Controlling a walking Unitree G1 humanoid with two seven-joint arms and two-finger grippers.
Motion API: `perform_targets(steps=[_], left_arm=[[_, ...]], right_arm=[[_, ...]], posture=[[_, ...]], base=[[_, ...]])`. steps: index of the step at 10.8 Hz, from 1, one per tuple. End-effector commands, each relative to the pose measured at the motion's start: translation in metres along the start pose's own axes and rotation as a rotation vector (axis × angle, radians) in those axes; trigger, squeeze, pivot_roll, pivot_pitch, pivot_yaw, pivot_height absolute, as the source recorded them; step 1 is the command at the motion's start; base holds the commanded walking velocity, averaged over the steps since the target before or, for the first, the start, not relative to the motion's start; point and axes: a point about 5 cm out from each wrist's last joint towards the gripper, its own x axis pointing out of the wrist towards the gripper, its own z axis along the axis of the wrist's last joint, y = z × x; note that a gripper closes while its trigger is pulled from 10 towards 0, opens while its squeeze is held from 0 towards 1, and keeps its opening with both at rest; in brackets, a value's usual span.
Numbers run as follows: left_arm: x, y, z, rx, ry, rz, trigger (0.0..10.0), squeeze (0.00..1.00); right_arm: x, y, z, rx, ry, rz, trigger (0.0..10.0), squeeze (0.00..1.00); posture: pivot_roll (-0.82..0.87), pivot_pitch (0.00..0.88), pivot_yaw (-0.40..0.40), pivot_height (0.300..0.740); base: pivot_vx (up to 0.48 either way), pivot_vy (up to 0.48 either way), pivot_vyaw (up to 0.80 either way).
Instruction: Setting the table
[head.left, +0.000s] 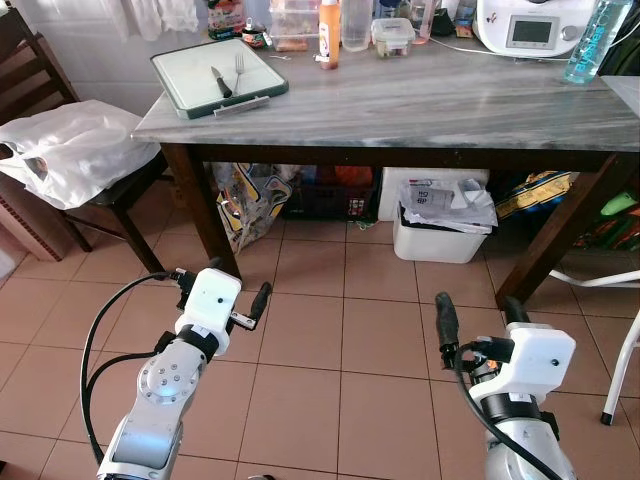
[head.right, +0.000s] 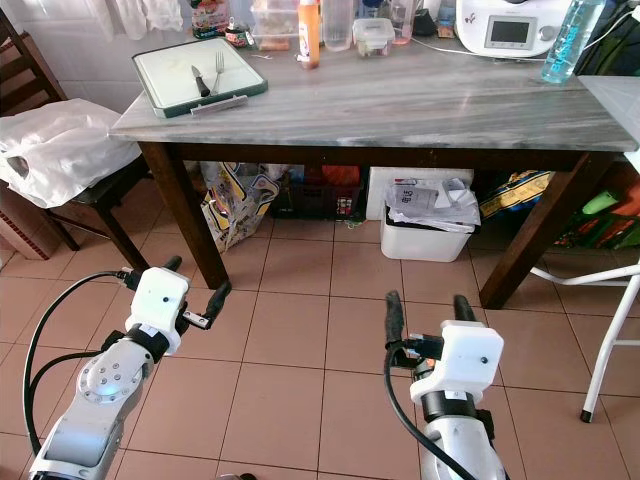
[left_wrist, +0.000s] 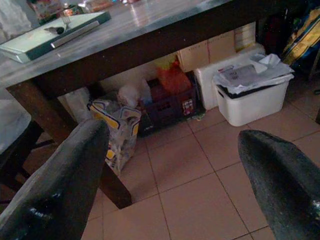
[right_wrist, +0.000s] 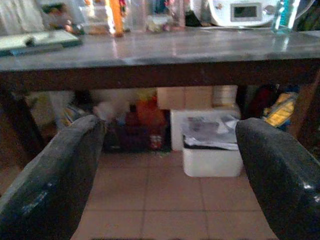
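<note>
the robot is standing on a floor of reddish tiles (head.left: 330, 340), facing a grey marble-topped table (head.left: 430, 105) that is filling the upper part of the frame. both arms are reaching forward low in the frame, well short of the table. the left gripper (head.left: 222, 283) is hovering at the lower left, near the table's dark front leg (head.left: 205, 215), with its two black fingers (left_wrist: 55, 195) spread apart and grasping nothing. the right gripper (head.left: 482, 312) is hanging at the lower right, fingers likewise parted wide and empty.

at the upper left of the frame, on the table's near left corner, a green-rimmed white tray (head.left: 190, 68) is lying flat. on it a fork (head.left: 239, 67) and a black-handled knife (head.left: 221, 82) are resting side by side, close but apart.

along the table's far edge, at the top of the frame, an orange bottle (head.left: 329, 35), a clear container (head.left: 394, 36), a white kitchen appliance (head.left: 530, 25) and a blue-tinted water bottle (head.left: 594, 40) are standing.

under the table a white bin (head.left: 440, 225) stuffed with paper is sitting on the tiles, right of a patterned bag (head.left: 245, 205). at the left edge a dark wooden chair (head.left: 30, 70) is carrying a white plastic bag (head.left: 75, 150).
</note>
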Motion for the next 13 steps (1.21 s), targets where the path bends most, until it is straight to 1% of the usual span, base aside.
perform_targets(steps=[1,2,3,4,5,6,7,8,9,11,13], left_arm=[[-0.002,0.006,-0.004,0.022,0.014,0.013,10.0,1.0],[0.001,0.002,-0.004,-0.008,-0.007,-0.044,2.6,0.0],[0.001,0.0,-0.004,-0.007,-0.019,-0.067,0.0,0.0],[0.001,0.0,-0.006,-0.009,-0.014,-0.062,1.3,0.0],[-0.001,0.0,-0.013,-0.009,-0.004,-0.063,2.0,0.0],[-0.002,0.0,-0.019,-0.007,0.016,-0.069,4.9,0.0],[-0.002,0.0,-0.029,-0.003,0.047,-0.073,10.0,0.0],[-0.002,0.0,-0.03,-0.021,0.029,-0.081,10.0,0.0],[-0.002,0.0,-0.037,-0.043,0.042,-0.071,10.0,1.0],[0.0,0.002,-0.049,-0.047,0.064,-0.062,10.0,1.0],[0.001,0.005,-0.056,-0.052,0.073,-0.052,10.0,1.0]], right_arm=[[-0.003,-0.003,-0.003,0.019,0.033,-0.039,10.0,1.0],[-0.006,0.006,-0.001,0.051,0.007,0.059,6.7,0.0],[-0.007,0.006,-0.003,0.032,0.014,0.027,0.0,0.0],[-0.007,0.005,-0.005,0.029,0.019,0.018,0.0,0.0],[-0.007,0.003,-0.004,0.035,0.017,0.01,0.0,0.0],[-0.007,0.001,-0.005,0.025,0.026,0.003,0.0,0.0],[-0.007,-0.001,-0.006,-0.003,0.034,-0.015,10.0,0.0],[-0.007,-0.002,-0.005,-0.005,0.031,-0.021,10.0,0.0],[-0.006,-0.002,-0.006,-0.002,0.031,-0.023,10.0,1.0],[-0.007,-0.002,-0.007,-0.002,0.038,-0.02,10.0,1.0],[-0.008,-0.001,-0.007,-0.003,0.042,-0.017,10.0,1.0]], posture=[[0.09,0.095,0.032,0.74],[0.09,0.095,0.034,0.74],[0.09,0.095,0.036,0.74],[0.09,0.097,0.035,0.74],[0.09,0.099,0.036,0.74],[0.09,0.101,0.036,0.74],[0.09,0.101,0.036,0.74],[0.09,0.101,0.035,0.74],[0.09,0.1,0.035,0.74],[0.09,0.101,0.033,0.74],[0.08,0.104,0.035,0.74]], base=[[0.0,0.0,0.0],[0.0,0.0,0.0],[0.0,0.0,0.0],[0.0,0.0,0.0],[0.0,0.0,0.0],[0.0,0.0,0.0],[0.0,0.0,0.0],[0.0,0.0,0.0],[0.0,0.0,0.0],[0.0,0.0,0.0],[0.0,0.0,0.0]])
